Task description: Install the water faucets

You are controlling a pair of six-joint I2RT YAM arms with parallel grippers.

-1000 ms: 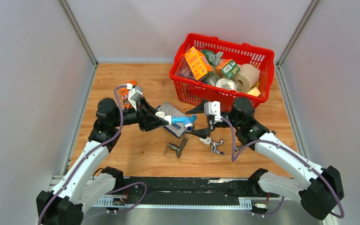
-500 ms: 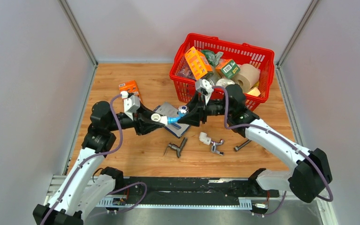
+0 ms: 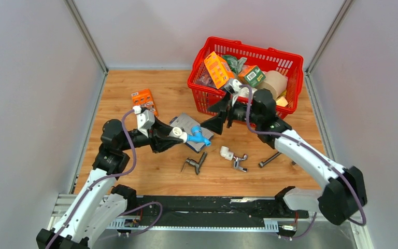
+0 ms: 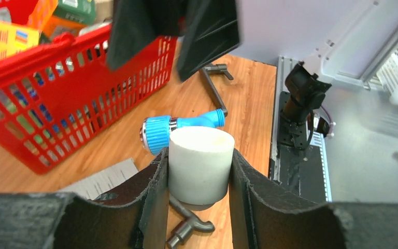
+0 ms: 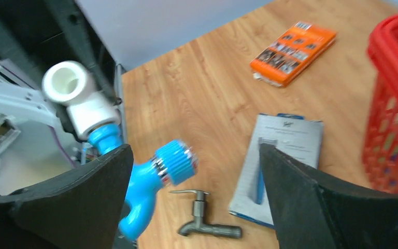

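My left gripper [image 3: 174, 133] is shut on the white end fitting [image 4: 201, 165] of the light-blue faucet [image 3: 199, 137] and holds it above the table, blue body pointing right. In the left wrist view the blue body [image 4: 184, 127] sticks out beyond the fitting. My right gripper [image 3: 213, 119] is open just right of the faucet, apart from it. In the right wrist view the blue faucet [image 5: 147, 184] and its white fitting [image 5: 77, 98] sit at the left, by my left finger [image 5: 77, 207]; the right gripper [image 5: 197, 150] holds nothing.
A dark grey tap [image 3: 195, 164] and a chrome tap with a white elbow [image 3: 233, 156] lie on the wood below the grippers. A metal rod [image 3: 269, 160] lies to the right. A grey booklet [image 3: 189, 124], an orange box [image 3: 144, 97] and a full red basket [image 3: 249, 49] are behind.
The right gripper swung up to the faucet held by the left gripper, then opened and drew back toward the basket. The left gripper shifted slightly, still holding the fitting.
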